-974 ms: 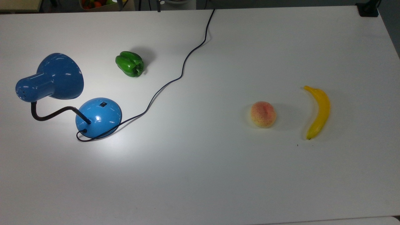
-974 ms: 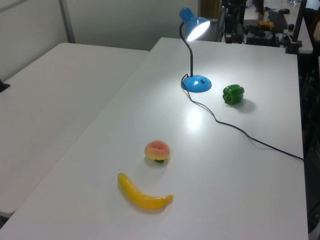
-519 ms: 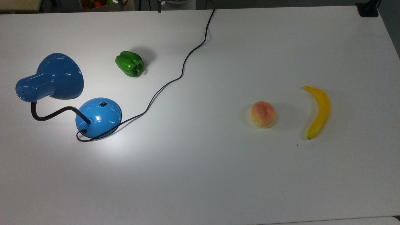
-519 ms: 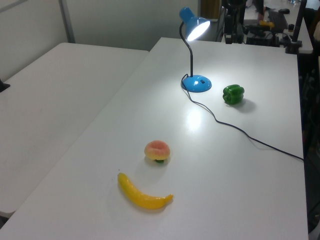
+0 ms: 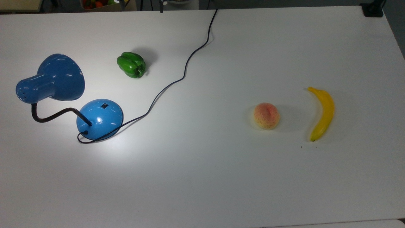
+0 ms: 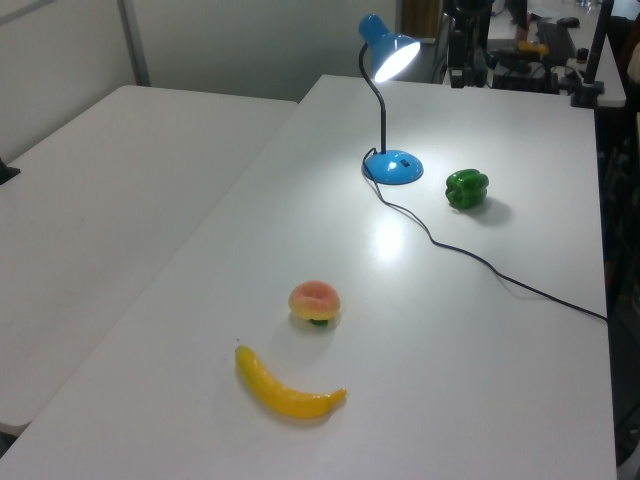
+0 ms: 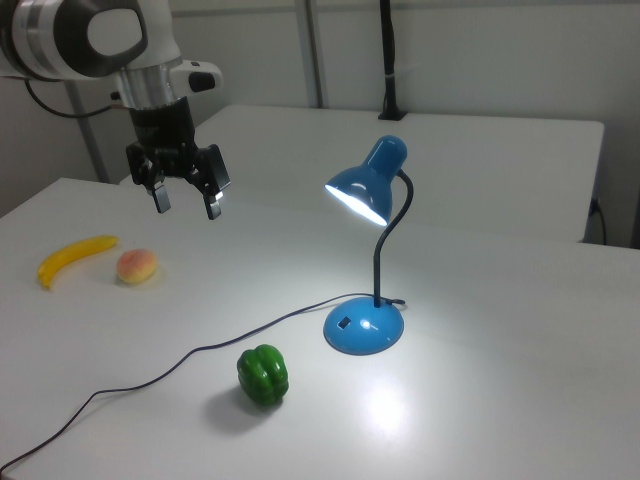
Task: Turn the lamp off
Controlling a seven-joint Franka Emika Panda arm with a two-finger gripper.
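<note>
Here, a blue lamp [image 7: 364, 245] stands lit on a white table [image 5: 221, 177], its bell-shaped shade [image 7: 358, 190] glowing and throwing a bright patch onto the tabletop beside its round base [image 7: 364, 327]. In the right view the gripper [image 7: 186, 204] hangs in the upper left of the frame, above the table and touching nothing, its 2 fingers [image 7: 213, 203] spread apart with nothing between them. The lamp sits well apart from it, toward the centre and right of the right view, with the base lower in the frame than the gripper.

A small black switch [image 5: 104, 105] shows on the dome of the base in the top view, where the lamp occupies the left side of the frame. A black cord [image 5: 177, 80] runs from the base in a wavy line to the upper edge of the top view. A green pepper [image 5: 131, 65] lies near the base, toward the upper left of the top view. A peach [image 5: 266, 115] and a banana [image 5: 322, 113] lie side by side at the right of the top view, far from the lamp; in the right view they rest at the left edge, below the gripper.

In the left view the lamp [image 6: 389, 110] stands in the upper centre of the frame, shade bright.
</note>
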